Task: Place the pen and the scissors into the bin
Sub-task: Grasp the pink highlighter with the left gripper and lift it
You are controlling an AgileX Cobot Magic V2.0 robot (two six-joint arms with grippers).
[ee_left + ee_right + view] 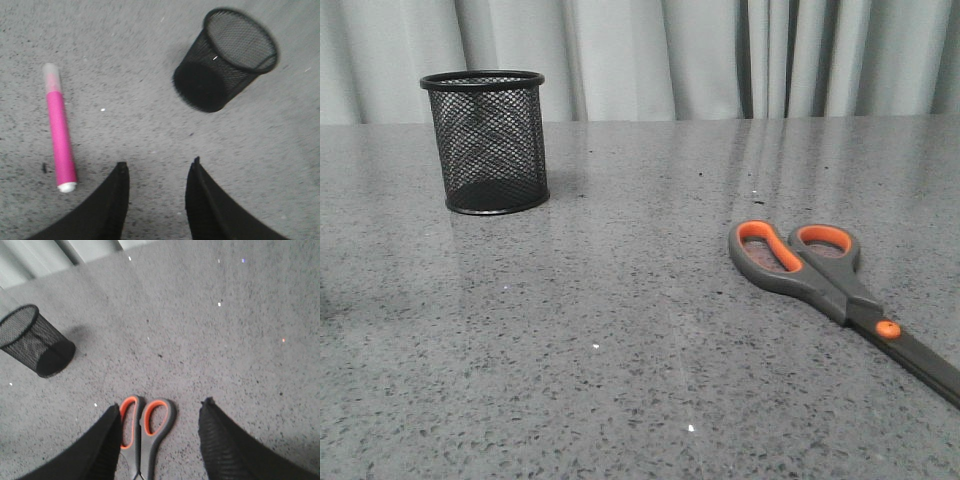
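Observation:
The bin (487, 140), a black wire-mesh cup, stands upright at the far left of the grey table; it shows in the left wrist view (225, 59) and the right wrist view (34, 341) too. The scissors (835, 287) lie flat at the right, handles toward the middle. The pink pen (60, 131) lies flat on the table, seen only in the left wrist view. My left gripper (159, 169) is open and empty above bare table, between the pen and the bin. My right gripper (161, 410) is open above the scissors' handles (146, 426), which lie between its fingers.
Grey-white curtains (720, 55) hang behind the table's far edge. The speckled grey tabletop (620, 330) stretches between the bin and the scissors. Neither arm shows in the front view.

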